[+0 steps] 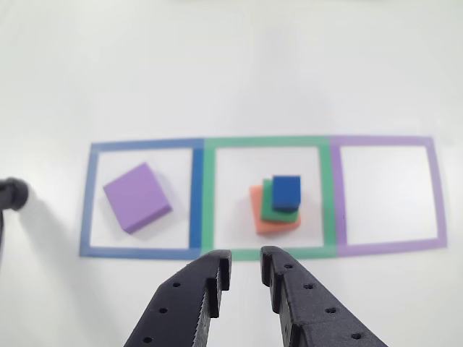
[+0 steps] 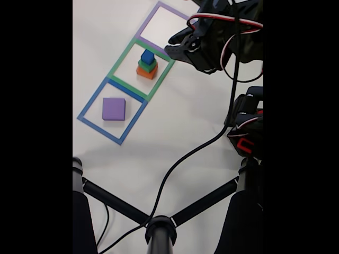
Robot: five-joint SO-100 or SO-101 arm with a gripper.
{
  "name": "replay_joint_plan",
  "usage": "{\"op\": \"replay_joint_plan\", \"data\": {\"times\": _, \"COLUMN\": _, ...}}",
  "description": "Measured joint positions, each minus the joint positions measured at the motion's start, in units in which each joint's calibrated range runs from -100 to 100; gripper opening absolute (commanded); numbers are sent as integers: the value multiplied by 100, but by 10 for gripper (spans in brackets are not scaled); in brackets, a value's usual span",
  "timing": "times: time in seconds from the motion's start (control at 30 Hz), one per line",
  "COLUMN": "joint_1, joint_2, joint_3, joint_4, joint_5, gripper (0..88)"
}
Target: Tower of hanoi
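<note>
Other view, nearest the lens: the gripper [image 1: 246,264] reaches in from the bottom edge, its two black jaws a small way apart with only white table between them, so it holds nothing. It sits just short of the near side of the green tape square [image 1: 208,210] and lines up roughly with the stack inside, which reads to me as an approach to the top block rather than a retreat.

Beyond the jaws, in that middle square, three foam blocks are piled: the salmon-orange block [image 1: 260,217] at the bottom, the green block [image 1: 269,206] on it, the small blue cube [image 1: 286,191] on top. Each layer is shifted a little toward the right and far side, so the pile is not centred. To the left, the flat purple block [image 1: 137,196] lies alone and turned askew inside the blue tape square [image 1: 197,195]. The purple tape square [image 1: 337,195] on the right has no block in it.

By the puzzle's rule the largest piece should go to its target first, which would explain why the three smaller ones wait together in the middle.

In the fixed view a black cable [image 2: 185,159] trails across the near table, and a dark stand [image 2: 159,230] spreads its legs at the near edge; neither lies across the squares. Nothing blocks the stack.
</note>
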Motion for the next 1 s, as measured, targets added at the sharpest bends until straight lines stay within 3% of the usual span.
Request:
{"op": "replay_joint_plan", "data": {"times": 0.13, "joint_1": 246, "joint_2": -177, "joint_3": -139, "joint_4": 313, "joint_5": -39, "gripper": 11}}
{"op": "replay_joint_plan", "data": {"times": 0.23, "joint_1": 418, "joint_2": -346, "joint_3": 26, "joint_4": 329, "joint_5": 20, "gripper": 83}}
{"op": "replay_joint_plan", "data": {"times": 0.37, "joint_1": 630, "joint_2": -692, "joint_3": 914, "joint_4": -56, "joint_5": 197, "gripper": 199}}
{"op": "replay_joint_plan", "data": {"times": 0.5, "joint_1": 802, "joint_2": -979, "joint_3": 1862, "joint_4": -658, "joint_5": 374, "gripper": 232}}
{"op": "replay_joint_plan", "data": {"times": 0.77, "joint_1": 1056, "joint_2": -1874, "joint_3": 4421, "joint_4": -2681, "joint_5": 1202, "gripper": 262}}
{"op": "replay_joint_plan", "data": {"times": 1.0, "joint_1": 1154, "joint_2": -2355, "joint_3": 6728, "joint_4": -5032, "joint_5": 1182, "gripper": 267}}
